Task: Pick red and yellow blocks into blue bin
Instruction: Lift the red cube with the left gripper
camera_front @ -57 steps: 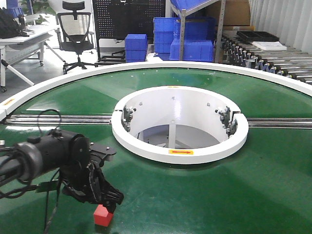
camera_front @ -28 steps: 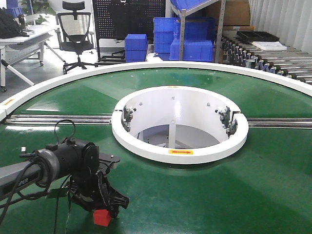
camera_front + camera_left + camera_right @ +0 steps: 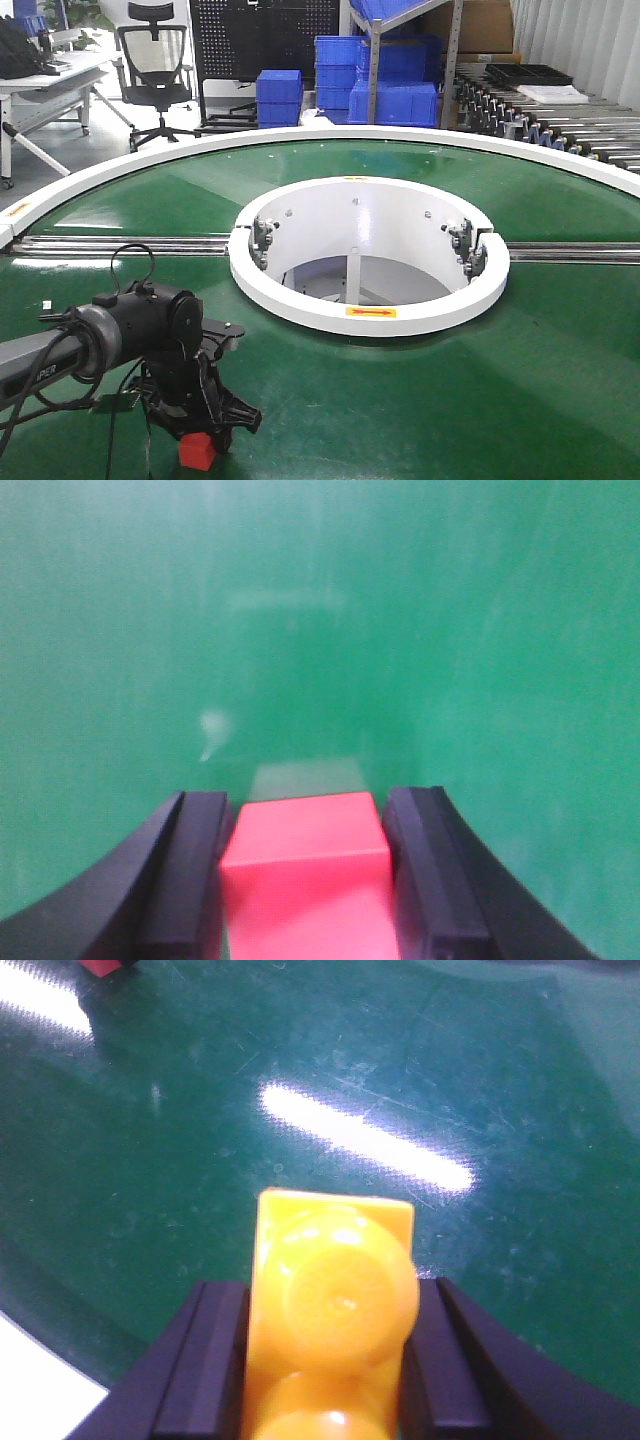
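Note:
The red cube (image 3: 198,451) sits on the green belt at the front left. My left gripper (image 3: 205,433) is down over it. In the left wrist view the cube (image 3: 305,865) fills the gap between the two black fingers (image 3: 190,865), and my left gripper (image 3: 308,810) is shut on it. I cannot tell whether it is off the belt. My right gripper (image 3: 330,1295) is shut on the yellow studded brick (image 3: 333,1310), held above the belt; this gripper does not show in the front view. The red cube's corner (image 3: 100,965) shows in the right wrist view. The large blue bin is out of view.
A white ring (image 3: 368,312) surrounds the round hole in the middle of the green turntable (image 3: 480,400). A white outer rim (image 3: 150,158) bounds it. Small blue crates (image 3: 392,100) on steel shelving, an office chair (image 3: 155,65) and a roller conveyor (image 3: 560,120) stand behind.
My left gripper has moved down a little over the red cube, and its fingers now grip it. The cube has shifted slightly left and toward the front.

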Controlling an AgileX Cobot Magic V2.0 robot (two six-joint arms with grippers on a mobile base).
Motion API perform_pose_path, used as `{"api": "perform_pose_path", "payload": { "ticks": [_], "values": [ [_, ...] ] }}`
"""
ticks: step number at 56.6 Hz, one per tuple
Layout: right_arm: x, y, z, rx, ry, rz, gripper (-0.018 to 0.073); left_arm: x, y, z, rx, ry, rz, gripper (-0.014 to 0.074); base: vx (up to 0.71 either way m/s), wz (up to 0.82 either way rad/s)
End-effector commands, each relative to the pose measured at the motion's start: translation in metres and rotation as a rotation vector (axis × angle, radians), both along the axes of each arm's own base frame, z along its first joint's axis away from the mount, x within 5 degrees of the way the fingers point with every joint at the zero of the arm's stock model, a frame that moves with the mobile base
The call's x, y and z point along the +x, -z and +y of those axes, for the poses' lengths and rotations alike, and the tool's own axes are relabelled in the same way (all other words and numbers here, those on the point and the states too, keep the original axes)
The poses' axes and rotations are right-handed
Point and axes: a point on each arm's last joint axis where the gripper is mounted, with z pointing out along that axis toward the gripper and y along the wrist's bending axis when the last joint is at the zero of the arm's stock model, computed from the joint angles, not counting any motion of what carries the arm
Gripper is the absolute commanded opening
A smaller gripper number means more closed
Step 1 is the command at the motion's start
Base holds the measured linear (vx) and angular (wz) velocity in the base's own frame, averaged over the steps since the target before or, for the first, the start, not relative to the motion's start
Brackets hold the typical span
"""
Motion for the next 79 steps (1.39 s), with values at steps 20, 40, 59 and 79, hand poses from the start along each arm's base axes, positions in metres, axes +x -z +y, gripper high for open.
{"api": "perform_pose_path", "payload": {
  "ticks": [20, 40, 59, 79],
  "values": [
    [0.003, -0.014, 0.001, 0.025, -0.008, -0.094, 0.021, -0.075, -0.169, 0.017, -0.231, -0.01, -0.338, 0.0303, 0.0, 0.0],
    [0.003, -0.014, 0.001, 0.025, -0.008, -0.094, 0.021, -0.22, -0.215, 0.074, -0.296, 0.074, -0.658, 0.0303, 0.0, 0.0],
    [0.003, -0.014, 0.001, 0.025, -0.008, -0.094, 0.021, -0.337, -0.201, 0.121, -0.353, 0.107, -0.976, 0.0303, 0.0, 0.0],
    [0.003, -0.014, 0.001, 0.025, -0.008, -0.094, 0.021, -0.366, -0.2, 0.133, -0.364, 0.109, -1.067, 0.0303, 0.0, 0.0]
  ]
}}
